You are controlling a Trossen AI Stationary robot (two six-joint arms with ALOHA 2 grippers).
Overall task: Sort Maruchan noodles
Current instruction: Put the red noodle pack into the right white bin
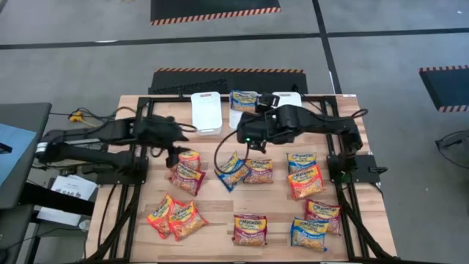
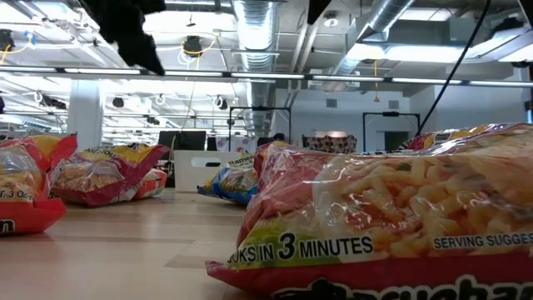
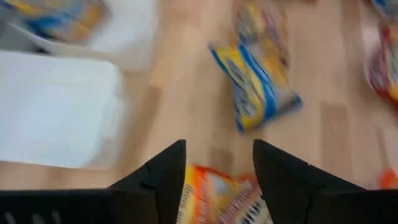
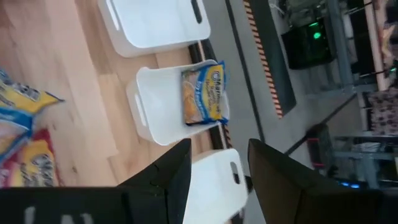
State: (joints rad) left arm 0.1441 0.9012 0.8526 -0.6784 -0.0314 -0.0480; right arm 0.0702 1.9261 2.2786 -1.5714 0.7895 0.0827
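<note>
Premises: an industrial robotics lab or test hall. Exposed ceiling ducts (image 2: 258, 25) and pipework run overhead in the low view, with strip lighting and open floor beyond. The grey concrete floor (image 1: 381, 59) carries black mats with hazard striping (image 1: 216, 12). A wooden tabletop (image 1: 220, 213) sits inside a black metal frame.

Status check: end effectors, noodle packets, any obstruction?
Left end effector open above an orange packet. Right end effector open, empty, over the tubs. One blue packet binned. Nothing blocking.
</note>
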